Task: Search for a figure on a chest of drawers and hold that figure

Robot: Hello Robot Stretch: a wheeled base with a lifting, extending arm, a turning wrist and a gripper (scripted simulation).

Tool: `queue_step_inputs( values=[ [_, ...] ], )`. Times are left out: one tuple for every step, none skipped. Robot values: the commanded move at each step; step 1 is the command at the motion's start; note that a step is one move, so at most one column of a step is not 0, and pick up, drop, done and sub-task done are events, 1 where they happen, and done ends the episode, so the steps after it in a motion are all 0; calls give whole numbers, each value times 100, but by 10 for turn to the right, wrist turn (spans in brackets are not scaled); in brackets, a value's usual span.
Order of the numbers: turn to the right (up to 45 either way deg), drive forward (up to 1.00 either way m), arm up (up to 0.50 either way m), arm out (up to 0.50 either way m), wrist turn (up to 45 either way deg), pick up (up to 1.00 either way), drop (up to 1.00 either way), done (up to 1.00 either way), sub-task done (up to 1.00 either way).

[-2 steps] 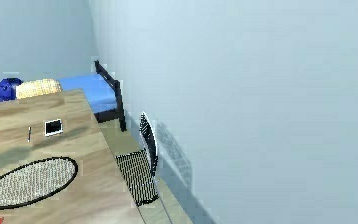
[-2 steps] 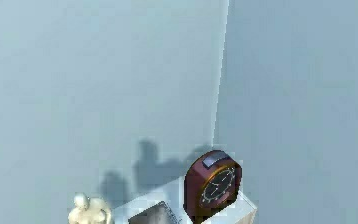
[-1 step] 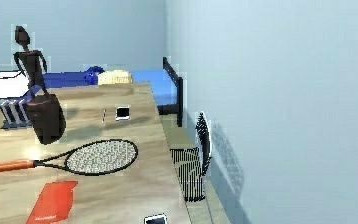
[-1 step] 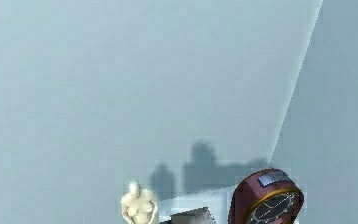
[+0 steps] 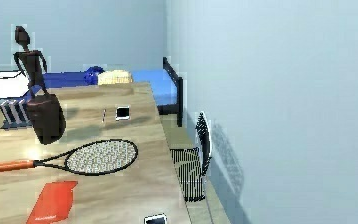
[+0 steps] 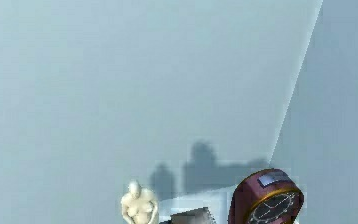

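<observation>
A thin dark figure [image 5: 27,62] stands upright on a rounded dark brown base [image 5: 47,117] at the left of a wooden top [image 5: 127,190] in the forward view. In the arm side view a small cream figure [image 6: 137,205] stands at the bottom edge against a pale wall, with a dark red round clock-like thing [image 6: 269,200] to its right.
On the wooden top lie a tennis racket [image 5: 92,157] with an orange handle, a flat red thing [image 5: 55,203] and a small dark square thing [image 5: 122,112]. A chair [image 5: 192,165] stands on the floor at the right. A blue bed [image 5: 147,88] lies behind.
</observation>
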Motion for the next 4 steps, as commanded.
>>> queue_step_inputs(
  values=[
    [0, 0, 30, 0, 0, 0, 0, 0, 0],
    [0, 0, 0, 0, 450, 0, 0, 0, 0],
    [0, 0, 0, 0, 450, 0, 0, 0, 0],
    [0, 0, 0, 0, 450, 0, 0, 0, 0]
  ],
)
